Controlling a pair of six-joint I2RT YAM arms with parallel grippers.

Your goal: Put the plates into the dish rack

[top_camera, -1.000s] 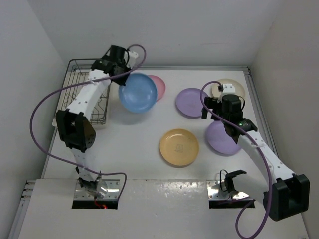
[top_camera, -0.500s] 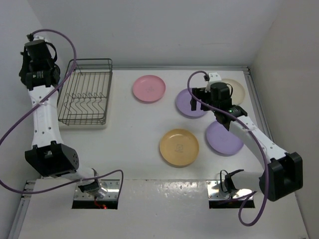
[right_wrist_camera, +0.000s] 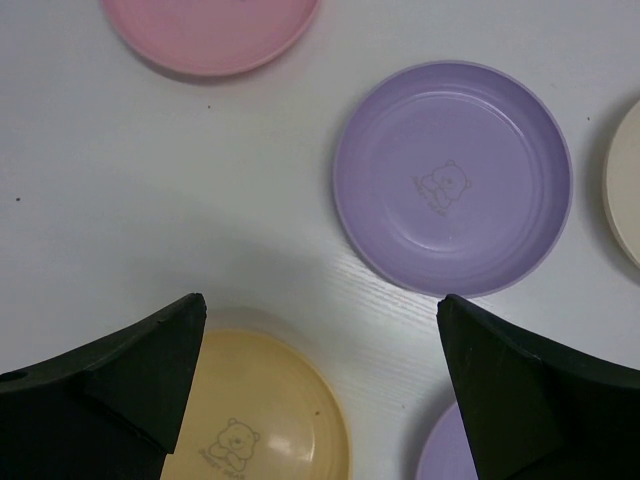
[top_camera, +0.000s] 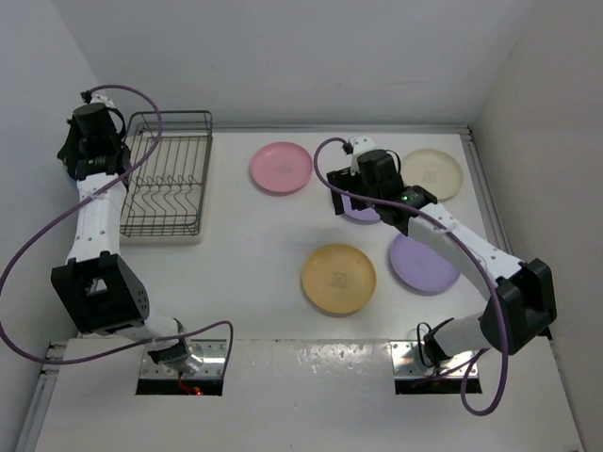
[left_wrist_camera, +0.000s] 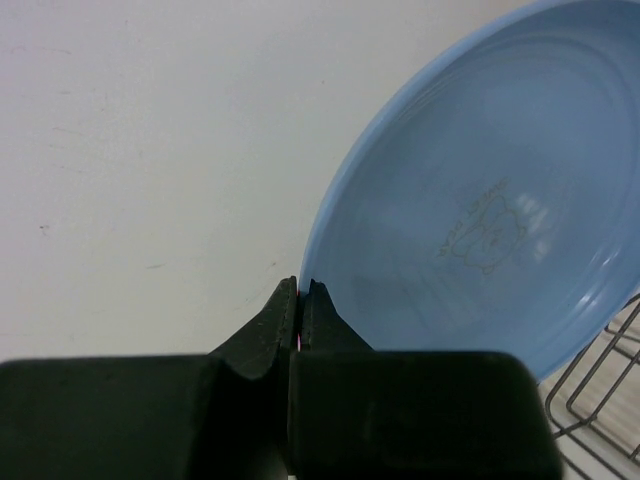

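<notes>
Blue plate, likely light, stiff and slick, is pinched at its rim by the left claw; the right claw is spread wide.

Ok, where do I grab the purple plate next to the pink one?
Take the purple plate by its rim, from above, one finger inside the lip and one outside. It lies flat, so only the raised lip offers a hold. The edge toward the pink plate looks best: bare table there, while the cream plate crowds the opposite side.
</notes>
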